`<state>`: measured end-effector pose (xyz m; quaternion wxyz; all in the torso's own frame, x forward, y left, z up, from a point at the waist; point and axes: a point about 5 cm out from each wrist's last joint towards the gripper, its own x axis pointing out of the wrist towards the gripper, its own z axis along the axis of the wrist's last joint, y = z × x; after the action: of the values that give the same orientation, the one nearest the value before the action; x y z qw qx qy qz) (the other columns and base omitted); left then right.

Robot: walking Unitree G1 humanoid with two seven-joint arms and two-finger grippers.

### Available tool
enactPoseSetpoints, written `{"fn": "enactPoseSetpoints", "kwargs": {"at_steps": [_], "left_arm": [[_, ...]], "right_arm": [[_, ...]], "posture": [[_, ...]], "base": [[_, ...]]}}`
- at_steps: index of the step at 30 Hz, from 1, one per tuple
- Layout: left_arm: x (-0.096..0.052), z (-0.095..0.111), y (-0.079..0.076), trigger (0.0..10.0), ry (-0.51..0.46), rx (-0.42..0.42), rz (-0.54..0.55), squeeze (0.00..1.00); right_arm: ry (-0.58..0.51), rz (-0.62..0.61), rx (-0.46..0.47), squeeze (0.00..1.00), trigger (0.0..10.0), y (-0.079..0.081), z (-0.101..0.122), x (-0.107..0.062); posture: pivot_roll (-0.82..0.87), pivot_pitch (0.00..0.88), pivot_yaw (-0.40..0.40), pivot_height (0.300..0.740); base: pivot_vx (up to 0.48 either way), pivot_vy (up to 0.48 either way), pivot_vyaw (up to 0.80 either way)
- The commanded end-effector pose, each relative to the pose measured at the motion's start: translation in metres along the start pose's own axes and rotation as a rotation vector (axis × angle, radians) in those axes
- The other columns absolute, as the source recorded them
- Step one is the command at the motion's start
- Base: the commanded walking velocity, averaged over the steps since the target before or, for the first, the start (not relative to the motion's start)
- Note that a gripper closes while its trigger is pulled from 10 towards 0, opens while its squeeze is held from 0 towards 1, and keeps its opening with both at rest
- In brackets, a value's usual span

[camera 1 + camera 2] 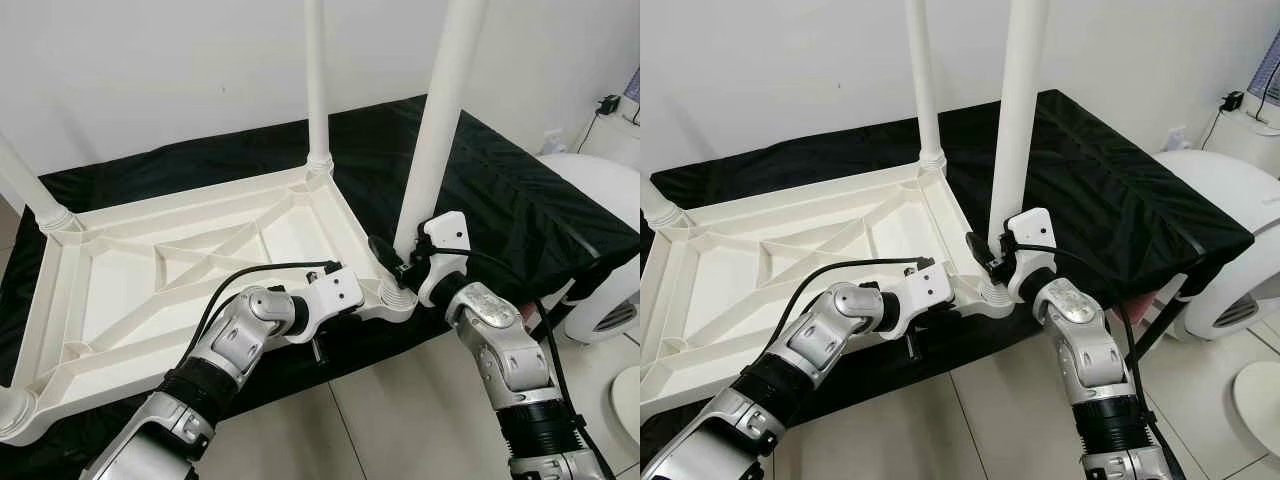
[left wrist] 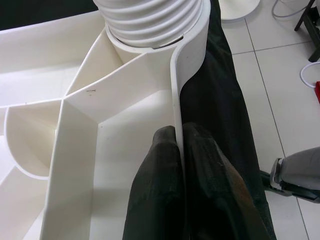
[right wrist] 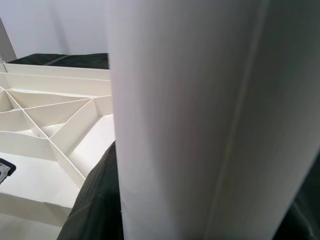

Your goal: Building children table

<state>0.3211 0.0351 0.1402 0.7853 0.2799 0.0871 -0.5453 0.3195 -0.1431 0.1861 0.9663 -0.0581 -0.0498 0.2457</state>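
An upturned white moulded-plastic children's tabletop (image 1: 190, 270) lies across the middle and left of the head views, underside up, on a surface draped in crinkled black cloth (image 1: 500, 190). Its underside is a lattice of thin ribs running diagonally between a raised rim, with a ringed socket at each corner. A smooth white tubular leg (image 1: 440, 120) stands in the near right corner socket at centre frame, another white leg (image 1: 316, 80) rises from the far corner behind it, and a third leg (image 1: 25, 190) shows at the upper left edge.

The left tool (image 1: 322, 322) sits at the lower centre, its two black fingers (image 2: 160, 190) closed on the thin rim wall, one inside and one outside, just beside the threaded collar of the near leg. The right tool (image 1: 395, 262) is at the base of that near leg, fingers wrapped against the tube and clamped on it just above the socket.

The tabletop looks light and fairly stiff thanks to the ribbing, though the rim wall is thin and probably flexes if pinched hard. The plastic is glossy and likely slippery, so the leg is best taken low, near the socket, where a twist carries straight into the thread. The rim near a corner seems the firmest place to steady the top.

Pale floor tiles (image 1: 400, 410) fill the lower right.
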Motion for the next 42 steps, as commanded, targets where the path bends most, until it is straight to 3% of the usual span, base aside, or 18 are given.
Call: {"fn": "enactPoseSetpoints", "kwargs": {"at_steps": [1, 20, 28, 36, 42], "left_arm": [[-0.002, -0.011, -0.002, 10.0, 0.026, -0.01, 0.035, 0.0], [-0.002, -0.009, -0.002, 10.0, 0.021, -0.015, 0.042, 0.0], [-0.002, -0.009, -0.002, 10.0, 0.021, -0.015, 0.042, 0.0], [-0.003, -0.008, -0.002, 10.0, 0.019, -0.012, 0.042, 0.0], [-0.003, -0.007, -0.001, 10.0, 0.019, -0.011, 0.043, 0.0]], "right_arm": [[0.137, -0.021, 0.041, 0.0, 10.0, 0.001, -0.032, -0.006], [0.123, 0.066, 0.017, 0.0, 10.0, 0.017, -0.038, -0.009], [0.13, 0.058, 0.022, 0.0, 10.0, 0.016, -0.042, -0.01], [0.134, -0.004, 0.102, 0.0, 10.0, 0.006, -0.054, -0.012], [0.146, -0.018, 0.112, 0.0, 10.0, 0.004, -0.06, -0.015]], "posture": [[-0.13, 0.082, 0.065, 0.74], [-0.12, 0.097, 0.061, 0.74], [-0.12, 0.099, 0.065, 0.74], [-0.12, 0.102, 0.065, 0.74], [-0.12, 0.102, 0.066, 0.74]], "base": [[0.0, 0.0, 0.0], [0.0, 0.0, 0.0], [0.0, 0.0, 0.0], [0.0, 0.0, 0.0], [0.0, 0.0, 0.0]]}}
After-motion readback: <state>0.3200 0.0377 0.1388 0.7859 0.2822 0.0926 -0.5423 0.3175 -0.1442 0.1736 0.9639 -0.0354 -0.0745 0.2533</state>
